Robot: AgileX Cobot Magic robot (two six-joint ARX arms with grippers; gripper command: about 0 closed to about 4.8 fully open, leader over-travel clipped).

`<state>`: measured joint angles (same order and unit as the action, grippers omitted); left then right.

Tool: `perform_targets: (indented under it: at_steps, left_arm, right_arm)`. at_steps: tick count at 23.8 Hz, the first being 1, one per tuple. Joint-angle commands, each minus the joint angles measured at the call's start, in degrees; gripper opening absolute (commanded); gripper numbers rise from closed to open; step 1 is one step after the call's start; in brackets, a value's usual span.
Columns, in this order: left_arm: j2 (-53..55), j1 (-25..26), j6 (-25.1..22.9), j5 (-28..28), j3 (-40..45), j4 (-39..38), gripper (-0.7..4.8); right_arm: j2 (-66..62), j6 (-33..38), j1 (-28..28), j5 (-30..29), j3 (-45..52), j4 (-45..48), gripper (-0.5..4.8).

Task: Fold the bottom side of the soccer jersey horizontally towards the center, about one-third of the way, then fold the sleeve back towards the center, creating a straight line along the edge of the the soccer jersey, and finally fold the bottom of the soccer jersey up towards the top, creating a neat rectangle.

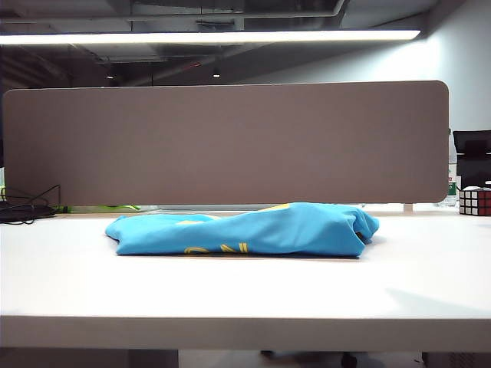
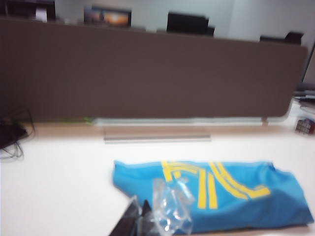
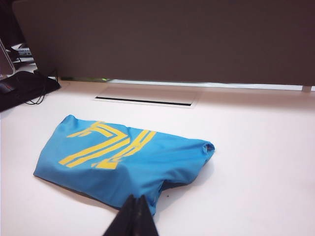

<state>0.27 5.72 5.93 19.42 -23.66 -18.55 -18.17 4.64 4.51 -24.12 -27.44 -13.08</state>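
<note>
Soccer jersey (image 1: 245,230) is lying mid-surface (image 1: 230,291) as a compact blue bundle, plain reverse up w/ yellow bars showing; folding looks done. Left pincer (image 2: 140,216) & right pincer (image 3: 133,216) are hanging clear above it, left closed on a bit of clear plastic, right closed tight, gripping nothing.

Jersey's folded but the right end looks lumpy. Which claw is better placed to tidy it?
Right, probably. The right claw hangs shut at the soccer jersey beside that bunched end; the left claw, closed on a bit of clear plastic, sits toward the opposite end. Neither holds fabric.
</note>
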Motion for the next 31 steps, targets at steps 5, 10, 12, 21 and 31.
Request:
perform_targets:
  at_steps: [5, 10, 12, 21, 31]
  left_arm:
    - [1.31, 0.13, 2.69, 0.94, 1.49, -8.59, -0.05]
    - [0.44, 0.11, 5.60, 0.96, 4.55, -3.41, -0.05]
    - [0.44, 0.11, 5.44, 0.96, 6.03, -0.11, -0.05]
    - [0.42, 0.11, 8.09, -2.82, 19.32, 20.00, -0.05]
    - [0.57, 0.09, 4.42, -9.79, 23.21, 26.88, -0.05]
  right_arm:
    - [17.07, -0.22, 0.26, 5.97, 6.95, -3.98, -0.08]
    - [17.29, -0.20, 0.28, 7.52, 11.80, -6.08, -0.08]
    - [18.16, -0.17, 0.28, 7.52, 13.70, -4.72, -0.08]
    - [18.18, -0.09, 0.24, 12.35, 25.79, 11.34, -0.08]
    - [18.18, -0.13, 0.24, 20.41, 27.41, 14.49, -0.08]
